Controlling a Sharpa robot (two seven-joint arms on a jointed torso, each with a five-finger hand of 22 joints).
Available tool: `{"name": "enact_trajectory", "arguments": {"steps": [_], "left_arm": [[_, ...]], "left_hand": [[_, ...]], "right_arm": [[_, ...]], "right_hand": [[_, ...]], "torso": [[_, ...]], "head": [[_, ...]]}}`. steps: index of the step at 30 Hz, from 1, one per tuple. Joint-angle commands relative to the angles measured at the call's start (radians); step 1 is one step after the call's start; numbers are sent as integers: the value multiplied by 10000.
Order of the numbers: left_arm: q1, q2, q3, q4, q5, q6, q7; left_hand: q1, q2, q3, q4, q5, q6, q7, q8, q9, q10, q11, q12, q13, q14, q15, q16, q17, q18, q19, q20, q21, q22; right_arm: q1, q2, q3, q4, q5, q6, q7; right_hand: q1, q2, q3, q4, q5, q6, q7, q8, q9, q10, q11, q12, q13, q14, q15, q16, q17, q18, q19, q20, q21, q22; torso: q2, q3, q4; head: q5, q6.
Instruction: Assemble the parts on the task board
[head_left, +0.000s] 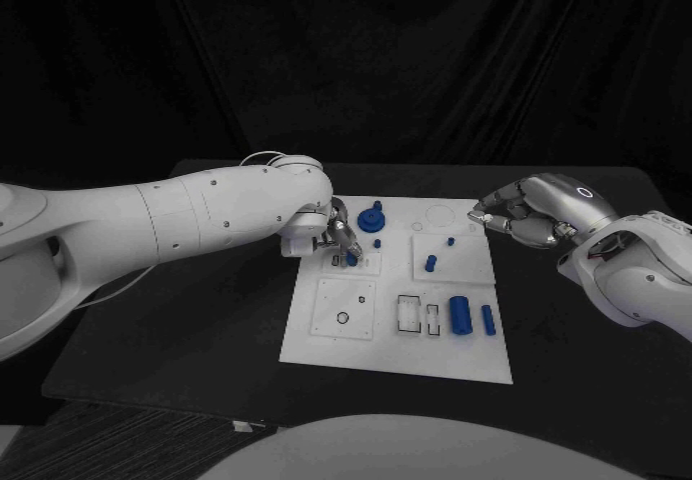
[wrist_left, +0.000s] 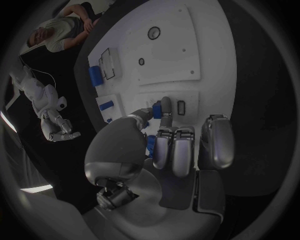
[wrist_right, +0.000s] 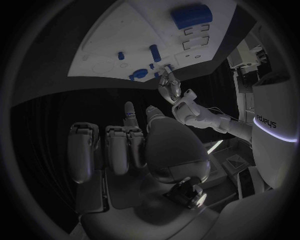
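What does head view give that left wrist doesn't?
Head only: the gear-like part and a peg by the right edge.
Left wrist only: a close look at the fingers pinching a small blue part next to a slot.
Both: board, left robot hand, large cylinder, plus the right robot hand, curled and holding nothing beside the board's far right corner.

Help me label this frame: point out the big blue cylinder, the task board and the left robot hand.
big blue cylinder (head_left: 460, 314): head view, middle of its body.
task board (head_left: 411, 358): head view, bare near edge.
left robot hand (head_left: 338, 232): head view, its middle.
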Motion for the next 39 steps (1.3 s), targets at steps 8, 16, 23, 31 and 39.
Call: {"name": "enact_trajectory", "arguments": {"steps": [8, 16, 23, 31, 39], "left_arm": [[-74, 9, 6, -25, 77, 184, 201], [-97, 47, 6, -59, 77, 182, 247], [-115, 74, 6, -119, 77, 316, 246], [-139, 123, 6, -217, 77, 482, 208], [-157, 72, 6, -207, 77, 396, 250]], "left_hand": [[-75, 2, 71, 0, -49, -48, 31, -64, 13, 850, 41, -69, 2356, 1039, 20, 26, 2634, 166, -76, -6, -67, 1796], [-66, -11, 95, -19, -50, -67, 36, -75, 17, 836, 47, -88, 2337, 1039, 25, 26, 2634, 170, -88, -1, -89, 1790], [-725, -186, -372, 384, -2960, -231, 189, -302, -7, 801, 179, -139, 2289, 1039, 137, 26, 2634, 187, -139, 100, -244, 1764], [-1488, -356, -1377, 1031, -4272, -408, 333, -694, -324, 735, 313, -221, 2210, 1039, 246, 26, 2634, 232, -233, 208, -491, 1708], [-1862, -365, -1964, 1410, -4282, -406, 354, -788, -401, 728, 330, -224, 2208, 1039, 262, 26, 2634, 245, -262, 220, -566, 1693]], "right_arm": [[-26, -22, 6, 11, -24, 7, -146], [-31, 1, 6, 2, -24, 9, -153], [-34, -25, 6, 15, -24, 4, -157], [-38, -29, 6, 20, -24, 10, -149], [-42, -39, 6, 21, -24, 7, -141]], "right_hand": [[139, -11, 82, 5, 57, -34, 51, -45, -16, 1045, 78, 13, 2624, 962, 55, -43, 2078, -34, 674, 78, -26, 2364], [139, -11, 82, 5, 57, -34, 51, -45, -16, 1045, 78, 13, 2624, 962, 55, -43, 2078, -34, 674, 78, -26, 2364], [149, -12, 86, 15, 56, -33, 54, -47, -17, 1045, 80, 13, 2624, 963, 57, -42, 2078, -35, 676, 80, -21, 2366], [152, -15, 86, 20, 54, -33, 55, -47, -18, 1045, 81, 13, 2624, 963, 59, -40, 2081, -35, 675, 81, -22, 2365], [152, -15, 86, 20, 54, -33, 55, -47, -18, 1045, 81, 13, 2624, 963, 59, -40, 2081, -35, 675, 81, -22, 2365]], "torso": [[3, -4, 2], [0, -4, -2], [3, 1, 4], [-2, 0, -6], [0, 0, -7]], "head": [[8, -1], [24, -1], [-8, -1], [3, -1], [7, -1]]}}
